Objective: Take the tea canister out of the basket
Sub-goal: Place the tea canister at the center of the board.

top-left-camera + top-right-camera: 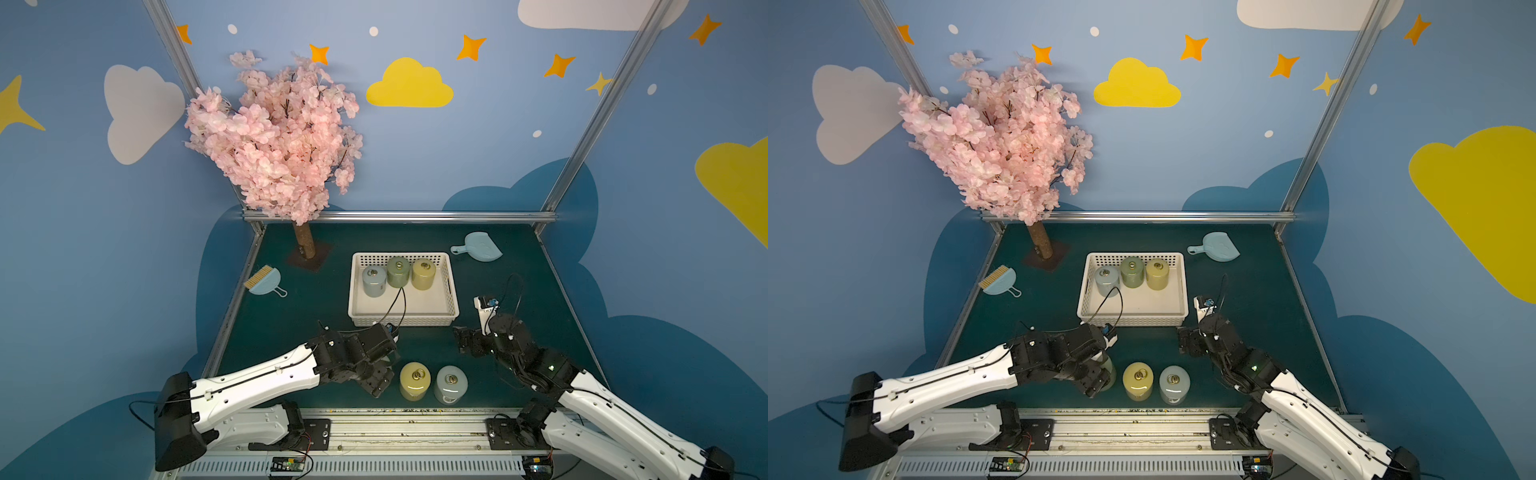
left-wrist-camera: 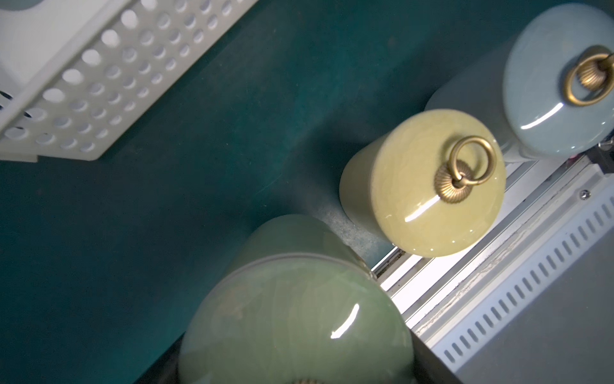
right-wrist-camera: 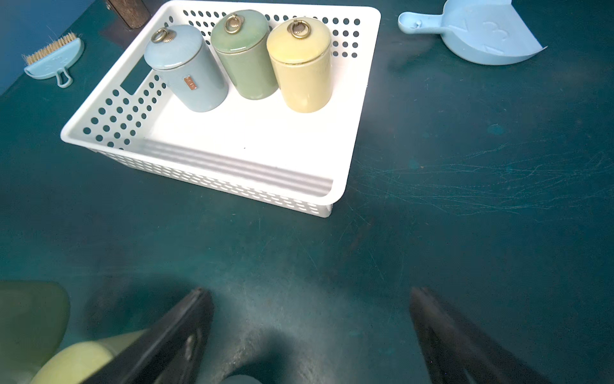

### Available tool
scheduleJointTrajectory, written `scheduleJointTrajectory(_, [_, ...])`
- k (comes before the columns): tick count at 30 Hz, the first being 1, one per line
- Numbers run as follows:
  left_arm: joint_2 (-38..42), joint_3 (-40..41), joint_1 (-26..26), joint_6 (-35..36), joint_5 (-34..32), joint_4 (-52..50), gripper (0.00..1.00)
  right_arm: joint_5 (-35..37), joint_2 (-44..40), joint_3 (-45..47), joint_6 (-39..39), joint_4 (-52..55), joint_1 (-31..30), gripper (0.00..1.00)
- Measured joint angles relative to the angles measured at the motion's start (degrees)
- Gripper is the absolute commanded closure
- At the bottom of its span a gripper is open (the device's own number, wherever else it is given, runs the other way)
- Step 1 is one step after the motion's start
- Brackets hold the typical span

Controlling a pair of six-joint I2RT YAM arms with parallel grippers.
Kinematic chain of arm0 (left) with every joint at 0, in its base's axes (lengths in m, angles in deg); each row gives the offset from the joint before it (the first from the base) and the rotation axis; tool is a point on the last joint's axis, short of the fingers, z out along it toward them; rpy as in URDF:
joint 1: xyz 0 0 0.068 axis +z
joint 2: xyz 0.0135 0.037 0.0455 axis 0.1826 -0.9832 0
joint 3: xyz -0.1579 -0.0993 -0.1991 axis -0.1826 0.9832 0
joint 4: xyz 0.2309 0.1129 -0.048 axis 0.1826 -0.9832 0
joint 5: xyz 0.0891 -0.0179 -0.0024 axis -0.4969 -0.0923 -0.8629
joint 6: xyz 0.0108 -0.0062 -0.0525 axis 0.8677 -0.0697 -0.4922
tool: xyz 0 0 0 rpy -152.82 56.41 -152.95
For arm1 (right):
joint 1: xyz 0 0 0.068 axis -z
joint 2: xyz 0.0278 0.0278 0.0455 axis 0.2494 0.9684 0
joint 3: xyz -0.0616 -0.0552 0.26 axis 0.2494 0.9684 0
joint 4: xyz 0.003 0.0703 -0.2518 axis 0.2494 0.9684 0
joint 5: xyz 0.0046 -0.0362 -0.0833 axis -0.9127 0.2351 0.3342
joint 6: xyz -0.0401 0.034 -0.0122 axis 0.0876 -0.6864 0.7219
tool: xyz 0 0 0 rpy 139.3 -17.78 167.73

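Note:
A white perforated basket (image 1: pixel 452 291) sits mid-table with three tea canisters along its far side: blue-grey (image 1: pixel 374 281), green (image 1: pixel 398 272) and yellow (image 1: pixel 423 274). Near the front edge stand a yellow canister (image 1: pixel 414 380) and a blue-grey one (image 1: pixel 450 384). Left of them, my left gripper (image 1: pixel 379 384) is shut on a green tea canister (image 1: pixel 1108 370), whose lid (image 2: pixel 292 316) fills the lower middle of the left wrist view. I cannot tell if it touches the table. My right gripper (image 3: pixel 309 292) is open and empty, well over the table at the basket's front right corner (image 3: pixel 327 199).
A pink blossom tree (image 1: pixel 305 245) stands at the back left. A blue hand brush (image 1: pixel 264 282) lies left of the basket, and a blue dustpan (image 1: pixel 478 247) lies behind it on the right. A metal rail (image 1: pixel 395 419) runs along the front edge.

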Motion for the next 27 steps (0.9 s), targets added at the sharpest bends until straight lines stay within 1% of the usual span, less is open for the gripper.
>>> scheduleJointTrajectory(5, [1.14, 2.75, -2.54, -2.29, -1.11, 0.74, 0.52, 0.37, -0.39, 0.00, -0.02, 0.00, 0.00, 0.02])
scheduleJointTrajectory(14, [1.22, 5.62, -5.55, -5.18, -3.61, 2.99, 0.52, 0.48, -0.94, 0.00, -0.02, 0.02, 0.00, 0.01])
scheduleJointTrajectory(27, [-0.96, 6.69, -6.12, -6.08, -4.66, 5.53, 0.52, 0.83, -2.27, 0.00, -0.02, 0.09, 0.00, 0.02])
